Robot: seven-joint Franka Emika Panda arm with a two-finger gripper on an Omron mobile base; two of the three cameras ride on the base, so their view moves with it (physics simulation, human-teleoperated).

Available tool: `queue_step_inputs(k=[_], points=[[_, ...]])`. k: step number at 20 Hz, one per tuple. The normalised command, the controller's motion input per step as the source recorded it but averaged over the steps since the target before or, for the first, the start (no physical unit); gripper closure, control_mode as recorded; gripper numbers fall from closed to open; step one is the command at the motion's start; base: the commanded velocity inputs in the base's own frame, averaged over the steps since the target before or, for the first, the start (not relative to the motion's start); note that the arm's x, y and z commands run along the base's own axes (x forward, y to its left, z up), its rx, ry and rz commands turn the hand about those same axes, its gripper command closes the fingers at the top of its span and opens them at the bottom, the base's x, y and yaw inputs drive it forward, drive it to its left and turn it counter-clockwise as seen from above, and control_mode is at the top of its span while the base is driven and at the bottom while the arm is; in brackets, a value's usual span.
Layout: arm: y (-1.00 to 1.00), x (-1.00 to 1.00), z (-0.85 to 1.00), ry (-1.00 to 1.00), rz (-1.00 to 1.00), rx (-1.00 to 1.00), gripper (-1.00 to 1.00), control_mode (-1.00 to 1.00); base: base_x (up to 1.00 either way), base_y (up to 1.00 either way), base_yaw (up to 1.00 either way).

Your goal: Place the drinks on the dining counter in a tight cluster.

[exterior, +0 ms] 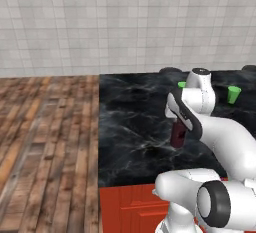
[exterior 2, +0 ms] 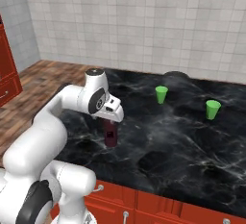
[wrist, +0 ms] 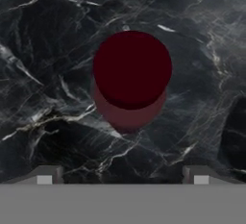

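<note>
Two-finger gripper (wrist: 123, 174) hangs directly above the stout dark-red bottle with dark cap (wrist: 130, 81), jaws spread wide and clear of it; bottle stands upright on the black marble-veined dining counter (exterior 2: 192, 141).
</note>
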Motion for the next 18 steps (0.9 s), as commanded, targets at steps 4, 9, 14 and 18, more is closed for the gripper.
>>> queue_step_inputs(k=[4,9,14,18], points=[[0.03,-0.29,0.04,0.00,0.00,0.00,-1.00,-1.00,0.00,0.00,0.00],[0.01,-0.39,0.04,0.00,0.00,0.00,-1.00,-1.00,0.00,0.00,0.00],[0.02,-0.45,0.09,0.00,0.00,0.00,-1.00,-1.00,0.00,0.00,0.00],[0.04,-0.38,0.15,0.00,0.00,0.00,-1.00,-1.00,0.00,0.00,0.00]])
